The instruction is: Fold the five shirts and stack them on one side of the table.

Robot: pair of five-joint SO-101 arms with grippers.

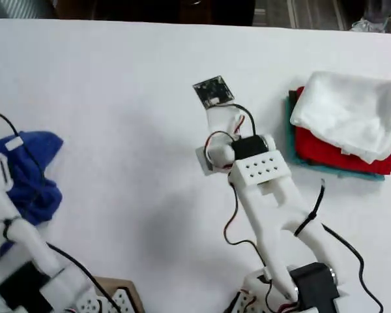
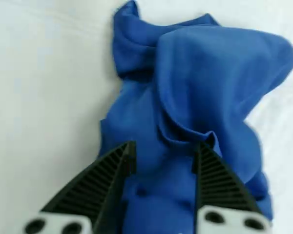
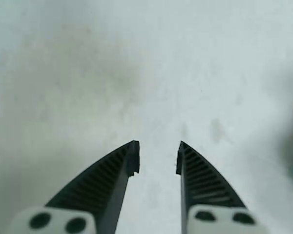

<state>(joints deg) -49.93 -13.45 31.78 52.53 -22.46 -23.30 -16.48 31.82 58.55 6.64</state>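
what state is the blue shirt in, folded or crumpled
Crumpled, not folded: the blue shirt lies in a loose, creased heap, with the left end effector open above it.

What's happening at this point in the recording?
Shirt folding is nearly done. A stack of folded shirts, white on top, sits at the right of the table. The left gripper is at the crumpled blue shirt, fingers open on either side of a fold. The right gripper hangs open over bare table.
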